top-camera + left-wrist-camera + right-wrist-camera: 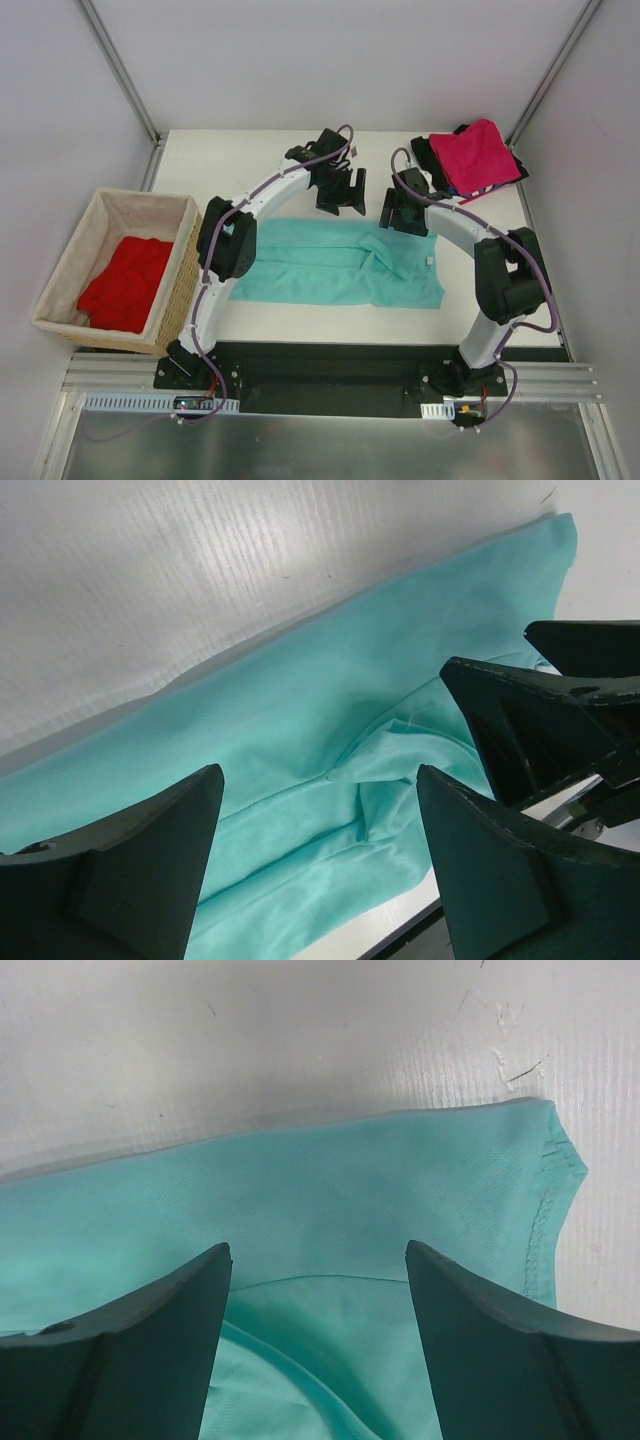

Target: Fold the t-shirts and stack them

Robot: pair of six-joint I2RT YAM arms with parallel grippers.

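The left arm (268,188) and right arm (456,226) have white curved links and black joint blocks (thin purple-grey cables (196,305) run along them); the fingers (120,1350) are dark, wedge-shaped.

Left hand (340,205), right hand (403,222): jaws apart

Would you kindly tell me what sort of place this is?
Likely a lab robot cell: white enclosure walls, left arm and right arm bolted at a white table, wicker basket holding a red t-shirt.

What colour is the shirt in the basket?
The shirt is bright red, clearest in the top external view.
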